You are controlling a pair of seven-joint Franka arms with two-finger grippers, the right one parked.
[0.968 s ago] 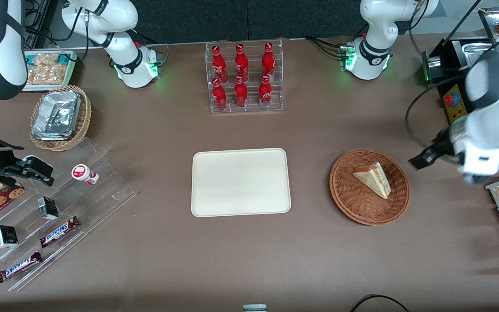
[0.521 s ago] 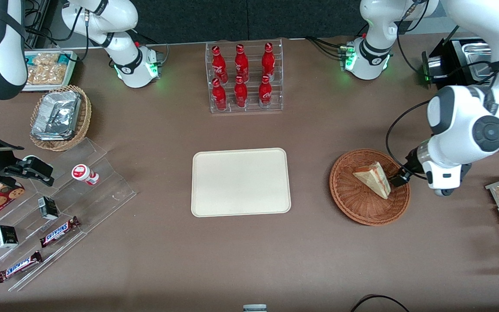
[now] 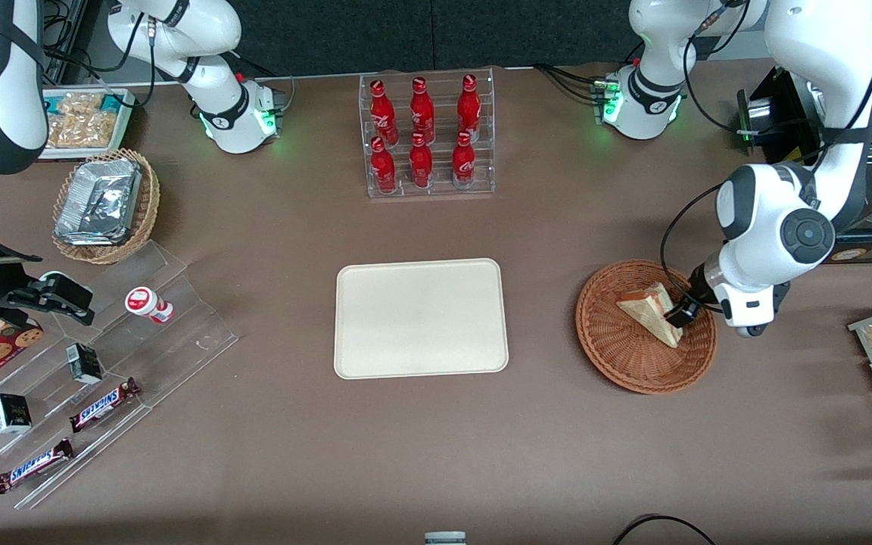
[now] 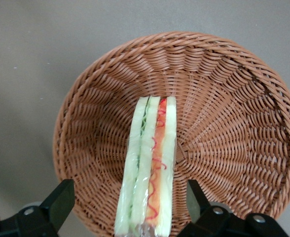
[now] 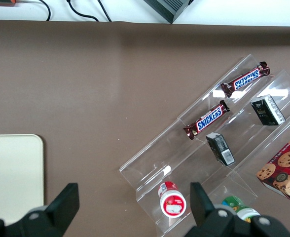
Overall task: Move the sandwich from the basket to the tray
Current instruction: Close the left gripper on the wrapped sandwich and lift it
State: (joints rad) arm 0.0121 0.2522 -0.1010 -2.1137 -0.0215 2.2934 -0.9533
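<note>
We found the gripper (image 3: 677, 312) low over the basket (image 3: 625, 356), at the sandwich's (image 3: 649, 312) edge toward the working arm's end of the table. From the wrist camera its fingers (image 4: 61, 200) stood spread wide, one to each side of the sandwich (image 4: 150, 168) with a gap on both, gripping nothing. The sandwich lay inside the basket (image 4: 224, 98) directly under the gripper, its layered cut face turned up toward it. The tray (image 3: 420, 318) sat well apart from the gripper, toward the parked arm's end, flat on the table (image 3: 436, 454). A rack of red bottles (image 3: 425, 132) stood farther from the front camera than the gripper.
</note>
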